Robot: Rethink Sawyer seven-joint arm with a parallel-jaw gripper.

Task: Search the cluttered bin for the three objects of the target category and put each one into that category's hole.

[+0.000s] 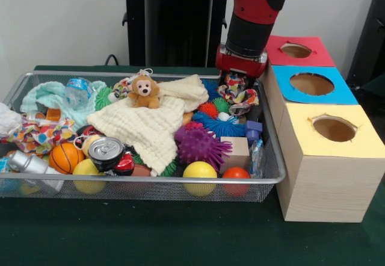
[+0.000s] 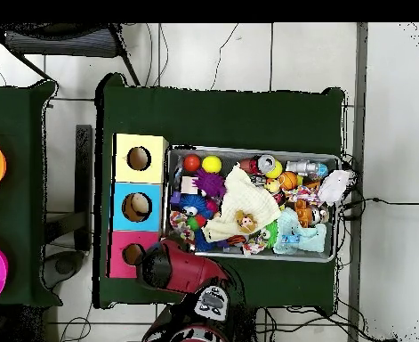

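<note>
The wire mesh bin (image 1: 272,176) is packed with toys and cloths; it also shows in the overhead view (image 2: 253,258). My gripper (image 1: 239,80) is at the bin's far right corner, shut on a bunched white dotted cloth (image 1: 239,95) that hangs just above the clutter. A second dotted cloth (image 1: 37,136) lies at the bin's left end. A third dotted cloth (image 1: 123,88) peeks out beside the toy monkey (image 1: 144,91). The yellow-topped box's hole (image 1: 334,128) is to the right of the bin, nearest the camera, and shows in the overhead view (image 2: 139,158). In the overhead view the arm (image 2: 173,265) hides the gripper.
A cream waffle cloth (image 1: 144,127) covers the bin's middle; a mint-green cloth (image 1: 48,94) lies at the far left. Balls, spiky toys, a can (image 1: 106,150) and a water bottle (image 1: 78,91) fill the rest. Blue-topped (image 1: 313,84) and red-topped (image 1: 298,51) boxes stand behind the yellow one.
</note>
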